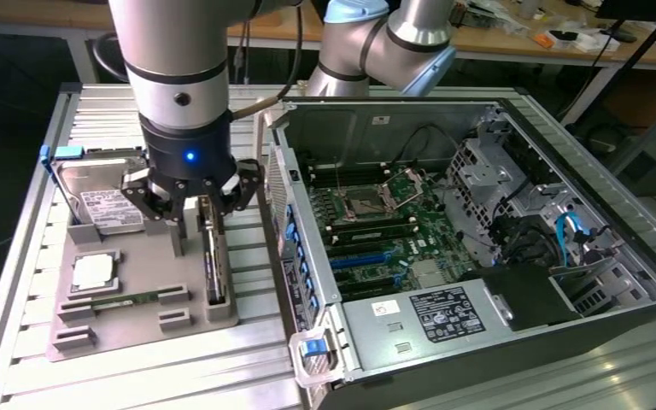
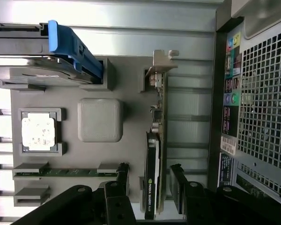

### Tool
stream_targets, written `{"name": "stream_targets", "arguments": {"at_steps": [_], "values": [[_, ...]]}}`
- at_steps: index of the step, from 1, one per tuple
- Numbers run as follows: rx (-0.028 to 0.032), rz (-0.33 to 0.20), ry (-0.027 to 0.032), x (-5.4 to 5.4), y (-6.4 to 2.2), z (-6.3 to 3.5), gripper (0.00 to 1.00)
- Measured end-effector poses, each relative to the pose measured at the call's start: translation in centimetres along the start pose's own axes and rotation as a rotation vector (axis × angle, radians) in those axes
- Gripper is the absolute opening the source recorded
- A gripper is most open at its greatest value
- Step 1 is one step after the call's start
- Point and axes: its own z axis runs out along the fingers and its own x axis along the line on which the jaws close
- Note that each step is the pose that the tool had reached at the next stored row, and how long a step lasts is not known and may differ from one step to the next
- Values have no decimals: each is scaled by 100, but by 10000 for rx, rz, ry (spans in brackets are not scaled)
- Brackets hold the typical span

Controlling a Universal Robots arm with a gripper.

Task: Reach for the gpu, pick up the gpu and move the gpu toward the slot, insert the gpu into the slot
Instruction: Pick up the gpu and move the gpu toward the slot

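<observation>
One gpu (image 2: 153,159) stands edgewise in one grey tray (image 2: 131,79), one gripper (image 2: 150,183) spread open with two fingers (image 2: 177,187) astride it, its fan face hidden.

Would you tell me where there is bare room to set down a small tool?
Bare: the table below the grey tray in the exterior view, bordered by the computer case. Crowded: the tray, where the open end effector straddles the gpu, and the narrow gap between tray and case.

Wide pincer (image 2: 149,172) astride edge-on gpu (image 2: 156,123)
</observation>
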Motion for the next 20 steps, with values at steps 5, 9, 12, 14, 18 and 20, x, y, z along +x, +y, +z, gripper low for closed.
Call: {"name": "stream_targets", "arguments": {"at_steps": [5,9,12,14,18,20], "values": [[1,0,-15,-21,-20,75,48],[1,2,-34,-34,-29,136,48],[2,4,-46,-41,-33,179,48],[3,7,-58,-44,-35,209,48],[3,13,-84,-44,-36,267,48],[4,16,-97,-44,-36,296,48]]}}
